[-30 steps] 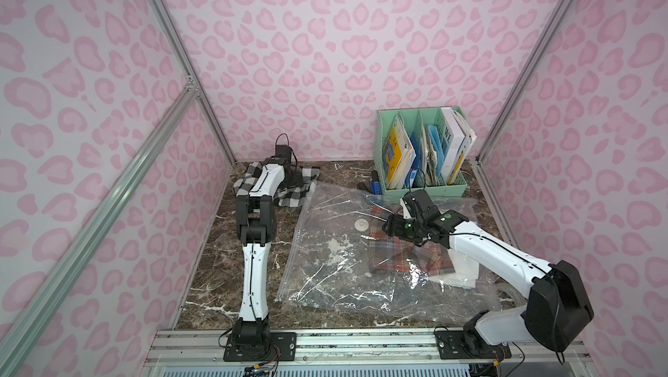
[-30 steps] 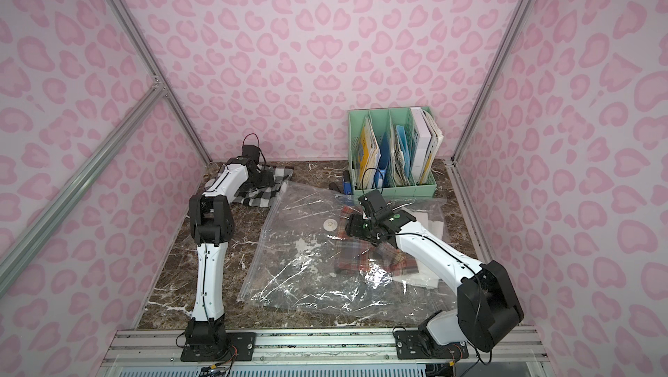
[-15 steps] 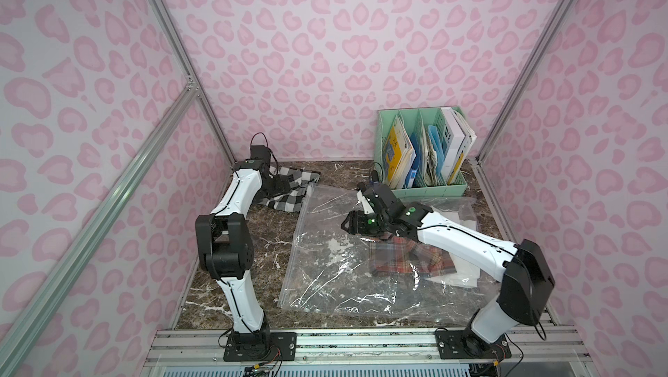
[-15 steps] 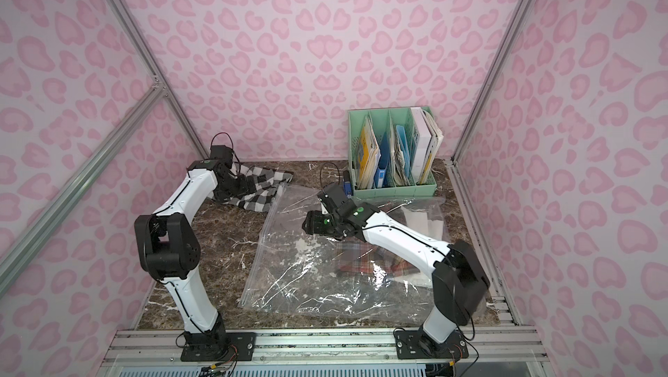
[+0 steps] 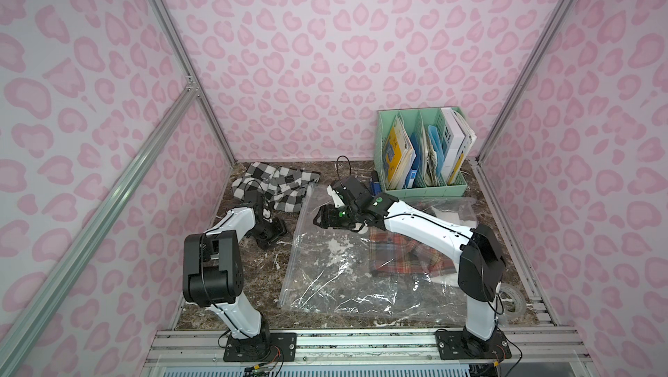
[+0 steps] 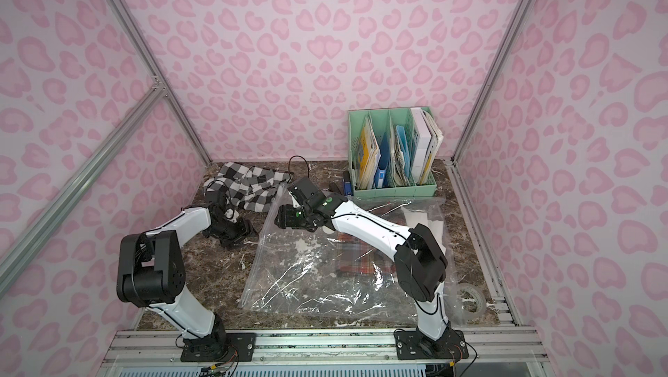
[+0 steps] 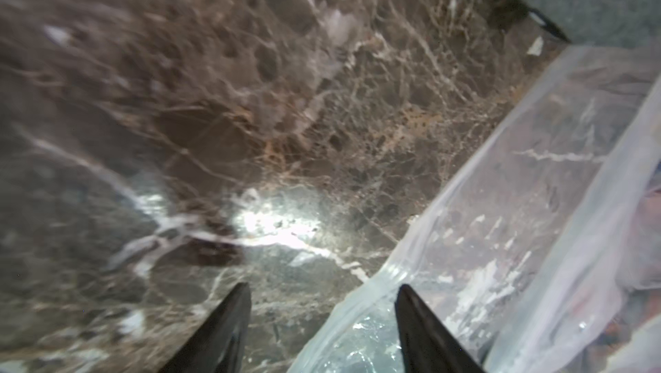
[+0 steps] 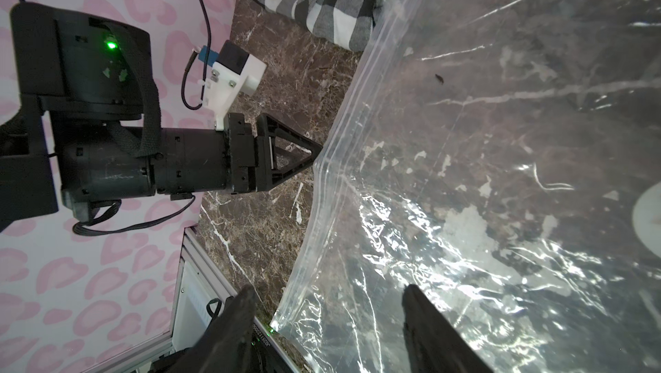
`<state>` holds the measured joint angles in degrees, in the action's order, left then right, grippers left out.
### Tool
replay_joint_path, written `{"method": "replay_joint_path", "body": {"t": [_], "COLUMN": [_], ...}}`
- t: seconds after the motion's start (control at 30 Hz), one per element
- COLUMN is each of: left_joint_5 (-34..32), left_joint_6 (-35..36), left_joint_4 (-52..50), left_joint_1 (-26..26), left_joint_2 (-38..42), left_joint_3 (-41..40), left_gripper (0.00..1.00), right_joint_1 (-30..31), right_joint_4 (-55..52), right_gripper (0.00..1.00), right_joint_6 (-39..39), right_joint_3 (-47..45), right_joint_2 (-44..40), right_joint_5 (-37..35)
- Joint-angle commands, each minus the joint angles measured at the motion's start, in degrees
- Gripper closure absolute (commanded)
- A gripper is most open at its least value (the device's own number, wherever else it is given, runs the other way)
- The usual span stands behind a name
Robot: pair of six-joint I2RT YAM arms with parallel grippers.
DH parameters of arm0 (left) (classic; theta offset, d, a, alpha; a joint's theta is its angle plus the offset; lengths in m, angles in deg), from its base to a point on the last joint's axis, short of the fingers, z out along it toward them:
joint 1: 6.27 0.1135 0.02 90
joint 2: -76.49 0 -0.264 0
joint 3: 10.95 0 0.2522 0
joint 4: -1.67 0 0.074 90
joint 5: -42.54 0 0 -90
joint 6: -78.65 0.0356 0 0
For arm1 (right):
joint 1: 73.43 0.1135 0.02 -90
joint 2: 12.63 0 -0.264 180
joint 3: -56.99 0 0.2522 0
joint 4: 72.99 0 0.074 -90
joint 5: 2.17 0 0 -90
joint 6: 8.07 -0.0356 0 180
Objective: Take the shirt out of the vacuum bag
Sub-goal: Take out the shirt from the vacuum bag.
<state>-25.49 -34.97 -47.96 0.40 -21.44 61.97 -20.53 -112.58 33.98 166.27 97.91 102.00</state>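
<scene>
At the vacuum bag (image 5: pixel 343 277) edge, left hand (image 7: pixel 323 287) parted, right hand (image 8: pixel 329 287) parted, valve (image 8: pixel 649 217) in right wrist view, not left

letters "we" on a white book (image 5: pixel 452 140) in the green file rack (image 5: pixel 426 190), other print unreadable

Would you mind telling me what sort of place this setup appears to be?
Probably a staged robot test booth: pink patterned wall panels, aluminium framing, left arm and right arm bolted to a rail at a marble-look tabletop.
</scene>
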Motion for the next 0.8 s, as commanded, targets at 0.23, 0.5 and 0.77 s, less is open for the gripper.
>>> {"method": "replay_joint_path", "body": {"t": [0.23, 0.5, 0.77], "left_joint_5": [11.79, 14.23, 14.23], "left_joint_6": [4.27, 3.94, 5.86], "left_joint_4": [1.14, 1.05, 2.06], "left_joint_1": [-3.81, -9.57, -9.86], "left_joint_2": [2.83, 7.68, 7.66], "left_joint_3": [-4.21, -5.83, -9.02], "left_gripper": [0.43, 0.28, 0.26], "right_joint_1": [0.53, 1.32, 2.81], "right_joint_4": [-2.86, -11.66, -25.67], "right_gripper": [0.34, 0.34, 0.34], "right_joint_6": [0.77, 2.54, 4.41], "right_joint_3": [5.31, 17.17, 35.82], "right_joint_2": [3.36, 10.42, 23.99], "right_joint_5": [0.80, 0.70, -0.54]}}
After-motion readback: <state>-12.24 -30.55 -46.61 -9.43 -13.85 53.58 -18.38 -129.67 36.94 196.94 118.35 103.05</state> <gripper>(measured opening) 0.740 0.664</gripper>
